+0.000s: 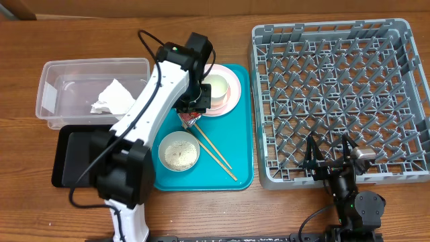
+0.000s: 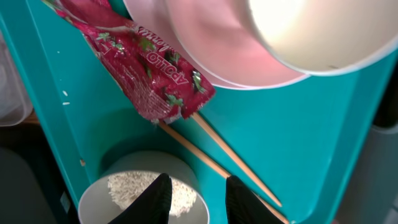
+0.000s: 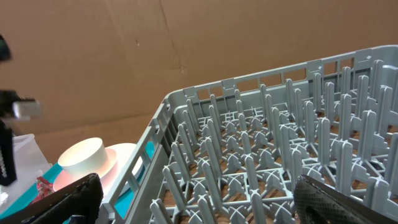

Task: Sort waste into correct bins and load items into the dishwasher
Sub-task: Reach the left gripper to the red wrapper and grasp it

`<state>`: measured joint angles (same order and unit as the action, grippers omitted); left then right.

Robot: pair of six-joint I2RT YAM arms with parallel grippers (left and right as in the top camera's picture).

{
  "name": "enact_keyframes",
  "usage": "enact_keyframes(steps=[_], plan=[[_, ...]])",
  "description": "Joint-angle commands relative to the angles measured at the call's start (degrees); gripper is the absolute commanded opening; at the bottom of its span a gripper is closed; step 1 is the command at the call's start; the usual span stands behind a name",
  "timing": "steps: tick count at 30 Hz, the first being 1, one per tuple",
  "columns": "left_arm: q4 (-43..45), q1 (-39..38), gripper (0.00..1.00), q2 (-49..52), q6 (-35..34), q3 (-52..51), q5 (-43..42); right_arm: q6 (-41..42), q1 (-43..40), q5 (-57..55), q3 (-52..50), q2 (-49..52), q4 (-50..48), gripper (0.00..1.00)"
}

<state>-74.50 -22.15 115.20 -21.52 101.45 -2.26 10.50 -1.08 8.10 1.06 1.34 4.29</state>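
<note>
Left wrist view: left gripper (image 2: 198,186), fingers spread and empty, wrapper (image 2: 146,68) just ahead of them, rice bowl (image 2: 99,186) beneath; napkin (image 1: 111,97) already in tub (image 1: 50,94), rack (image 1: 336,94) unloaded ahead of the spread right gripper (image 3: 199,199), so most sorting and all loading remain.

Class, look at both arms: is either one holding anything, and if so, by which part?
Nothing is held. The left gripper hangs open near the red wrapper; the right gripper is open by the rack.
</note>
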Motion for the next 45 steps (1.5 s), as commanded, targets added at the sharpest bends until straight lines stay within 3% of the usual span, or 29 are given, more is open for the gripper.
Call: enact_keyframes(steps=[1,5,9,11,14,19,25,35,45], plan=[[0.9,-0.2,0.32,3.3,-2.1,0.7,3.6,0.2,-0.1,-0.2,-0.6,0.0,-0.3,1.0],[1.2,1.4,0.34,4.3,-8.9,0.7,10.7,0.2,-0.1,-0.2,-0.6,0.0,-0.3,1.0],[1.6,4.3,0.38,4.4,-15.7,0.7,9.9,0.2,-0.1,-0.2,-0.6,0.0,-0.3,1.0],[2.0,5.4,0.45,4.5,-19.5,0.7,9.8,0.2,-0.1,-0.2,-0.6,0.0,-0.3,1.0],[3.5,6.2,0.58,4.7,-22.3,0.6,9.7,0.2,-0.1,-0.1,-0.6,0.0,-0.3,1.0],[6.8,6.1,0.62,5.6,-23.8,0.5,9.7,0.2,-0.1,-0.1,-0.6,0.0,-0.3,1.0],[9.6,6.1,0.44,5.6,-26.3,0.3,9.7,0.2,-0.1,-0.2,-0.6,0.0,-0.3,1.0],[11.9,6.1,0.47,5.6,-29.6,-1.6,11.0,0.2,-0.1,-0.2,-0.6,0.0,-0.3,1.0],[17.3,6.0,0.38,5.6,-29.8,-6.7,11.9,0.2,-0.1,-0.2,-0.6,0.0,-0.3,1.0]])
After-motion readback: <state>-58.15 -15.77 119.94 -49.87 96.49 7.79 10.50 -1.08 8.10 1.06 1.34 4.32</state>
